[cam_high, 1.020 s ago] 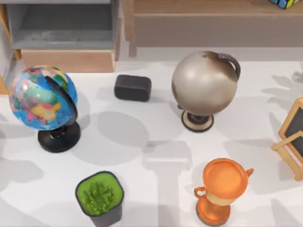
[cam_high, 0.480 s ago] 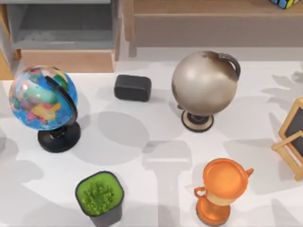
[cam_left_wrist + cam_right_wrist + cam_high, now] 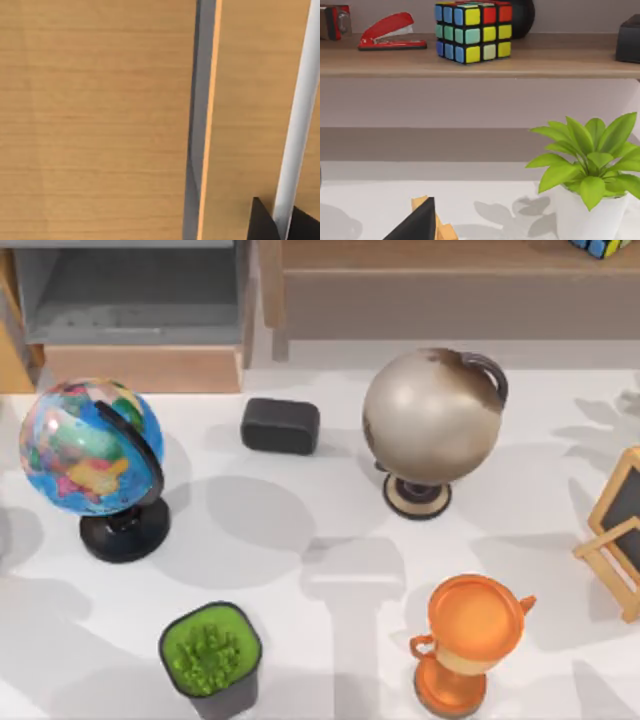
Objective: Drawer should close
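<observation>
Drawer point(image 3: 140, 325): top view's upper left corner, standing pulled out. Wide shallow box, matte grey floor and walls, plain light-wood front panel with a pale bar handle.
Step in hand, as judged: bring a gripper to the front panel and push squarely, near its middle, so the box slides in without skewing; approach clear of the blue globe.
Left gripper: a dark tip point(image 3: 262, 222) at the edge of the left wrist view, close against flat light-wood grain with a narrow grey seam and a pale bar; how far the claw is parted, and whether it holds anything, cannot be told.
Blue globe point(image 3: 90, 447): glossy sphere, black arc and round base, just in front of the drawer.
Black block point(image 3: 280, 426): rounded, matte.
Potted plant point(image 3: 210, 658): dark square pot.
Grey globe point(image 3: 432, 417): dull metallic sphere, tan base.
Trophy point(image 3: 466, 635): orange, two-handled.
Right gripper: a dark tip point(image 3: 417, 225) low in the right wrist view, facing the shelf unit point(image 3: 480, 67) with a colour cube point(image 3: 472, 30) and red stapler point(image 3: 390, 31); claw state cannot be told.
</observation>
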